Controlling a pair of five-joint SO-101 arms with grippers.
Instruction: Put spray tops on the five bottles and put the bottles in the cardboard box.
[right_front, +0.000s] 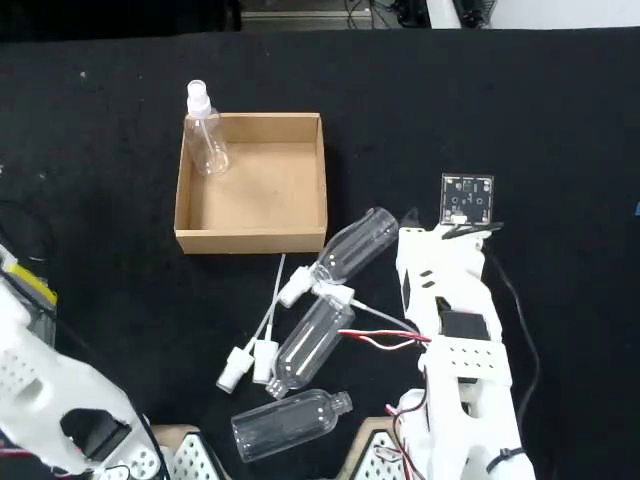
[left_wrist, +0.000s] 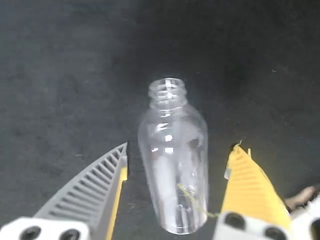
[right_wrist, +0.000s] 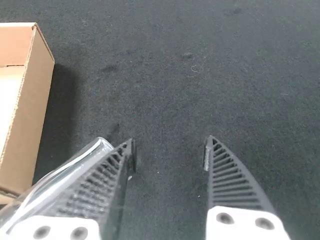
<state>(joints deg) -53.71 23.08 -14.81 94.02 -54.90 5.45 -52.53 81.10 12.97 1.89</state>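
Observation:
A capped clear bottle (right_front: 205, 135) stands in the far left corner of the cardboard box (right_front: 300, 235). Three clear bottles lie on the black cloth: one (right_front: 357, 243) near the box with a white spray top (right_front: 300, 287) at its neck, a second (right_front: 308, 345), and a third (right_front: 290, 425) with a bare neck. Three loose spray tops (right_front: 248, 365) lie beside them. My right gripper (right_front: 408, 222) (right_wrist: 169, 150) is open over bare cloth, one finger next to a bottle (right_wrist: 65, 172). My left gripper (left_wrist: 180, 146) is open around an uncapped bottle (left_wrist: 172, 160) lying on the cloth.
A small square black board (right_front: 467, 198) is mounted on the right gripper. The left arm (right_front: 50, 400) sits at the near left corner. The box's wall (right_wrist: 25, 100) is close to the right gripper. Open cloth stretches to the far side and the right.

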